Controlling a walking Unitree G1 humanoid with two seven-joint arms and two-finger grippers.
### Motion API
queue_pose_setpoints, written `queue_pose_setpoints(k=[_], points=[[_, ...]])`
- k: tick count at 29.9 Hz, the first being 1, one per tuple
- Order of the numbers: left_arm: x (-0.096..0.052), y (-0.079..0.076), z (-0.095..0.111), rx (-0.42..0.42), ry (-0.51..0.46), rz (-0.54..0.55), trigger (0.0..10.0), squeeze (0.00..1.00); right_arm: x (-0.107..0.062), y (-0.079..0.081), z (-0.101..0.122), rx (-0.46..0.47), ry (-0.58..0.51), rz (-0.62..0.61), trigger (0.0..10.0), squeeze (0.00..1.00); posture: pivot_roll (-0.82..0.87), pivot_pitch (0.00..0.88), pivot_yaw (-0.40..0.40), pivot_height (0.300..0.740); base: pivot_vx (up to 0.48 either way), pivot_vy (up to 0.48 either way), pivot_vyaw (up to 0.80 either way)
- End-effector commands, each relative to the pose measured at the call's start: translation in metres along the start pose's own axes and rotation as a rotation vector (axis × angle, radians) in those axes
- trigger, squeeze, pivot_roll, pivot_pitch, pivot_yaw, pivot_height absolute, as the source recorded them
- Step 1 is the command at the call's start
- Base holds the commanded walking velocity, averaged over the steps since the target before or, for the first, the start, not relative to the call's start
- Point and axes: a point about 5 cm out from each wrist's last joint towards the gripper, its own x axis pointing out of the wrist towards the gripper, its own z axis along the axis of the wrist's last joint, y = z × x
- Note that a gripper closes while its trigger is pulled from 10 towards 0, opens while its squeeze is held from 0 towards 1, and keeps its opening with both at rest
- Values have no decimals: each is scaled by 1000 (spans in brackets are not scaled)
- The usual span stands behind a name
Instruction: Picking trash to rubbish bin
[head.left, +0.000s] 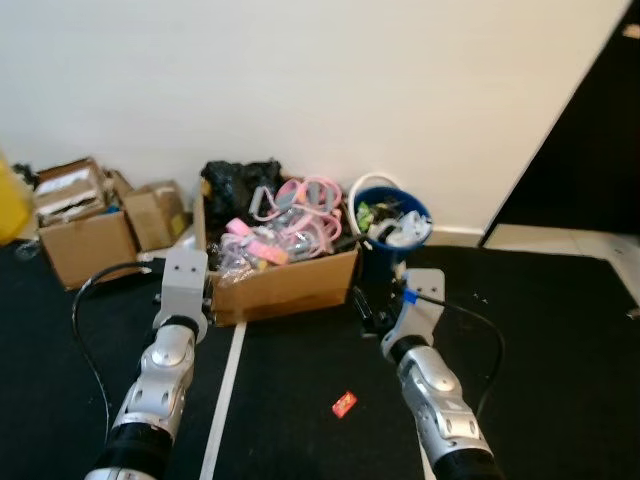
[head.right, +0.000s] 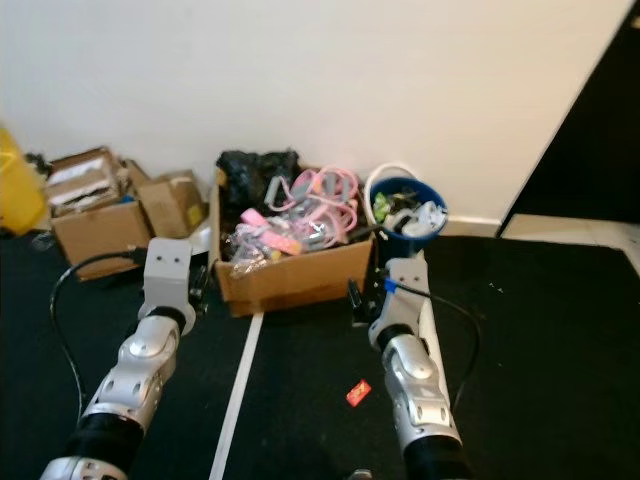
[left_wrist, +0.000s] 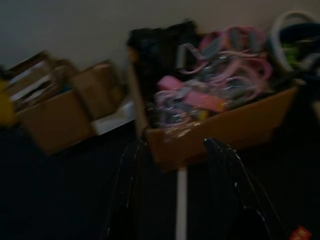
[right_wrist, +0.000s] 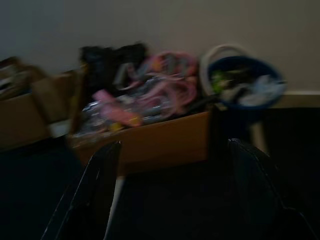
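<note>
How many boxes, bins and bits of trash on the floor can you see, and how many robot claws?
Cardboard boxes: 3: big box, left box, small box
Blue bins: 1: blue bin
Red trash on the floor: 1: red wrapper
Claws: 2: left claw, right claw
Total: 7

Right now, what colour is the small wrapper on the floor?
Red wrapper, clearest in the left eye view.

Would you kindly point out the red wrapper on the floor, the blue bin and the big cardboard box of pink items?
red wrapper (head.left: 344, 403), left eye view, middle of the wrapper.
blue bin (head.left: 375, 258), left eye view, its outer wall.
big cardboard box (head.left: 290, 282), left eye view, its front wall.
</note>
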Motion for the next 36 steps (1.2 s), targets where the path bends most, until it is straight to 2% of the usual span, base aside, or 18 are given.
queue_pose_setpoints(k=[1, 11, 16, 25, 29, 31, 36], points=[[-4, 0, -9, 11, 29, -16, 10000, 0, -4, -3, -6, 10, 17, -23, 10000, 0, -13, 101, 19, 740, 0, 0, -800], [-1, -4, -5, 22, 17, -59, 10000, 0, -6, -5, -9, 15, 25, -39, 10000, 0, -17, 108, 61, 740, 0, 0, -800], [1, -8, -6, -4, 31, -66, 10000, 0, -8, -3, -11, 21, 22, -39, 10000, 0, -25, 110, 77, 740, 0, 0, -800], [-1, -10, -8, 7, 39, -67, 10000, 0, -15, -2, -17, 18, 38, -41, 10000, 0, -20, 107, 70, 740, 0, 0, -800], [-1, -9, -7, -13, 34, -59, 10000, 0, -16, -1, -20, 18, 48, -40, 10000, 0, -18, 106, 65, 740, 0, 0, -800], [-2, -9, -8, -54, 45, -59, 10000, 0, -18, 0, -21, 17, 52, -37, 10000, 0, -21, 108, 66, 740, 0, 0, -800], [-3, -11, -7, -49, 34, -74, 10000, 0, -19, 1, -22, 16, 57, -36, 10000, 0, -21, 108, 68, 740, 0, 0, -800]])
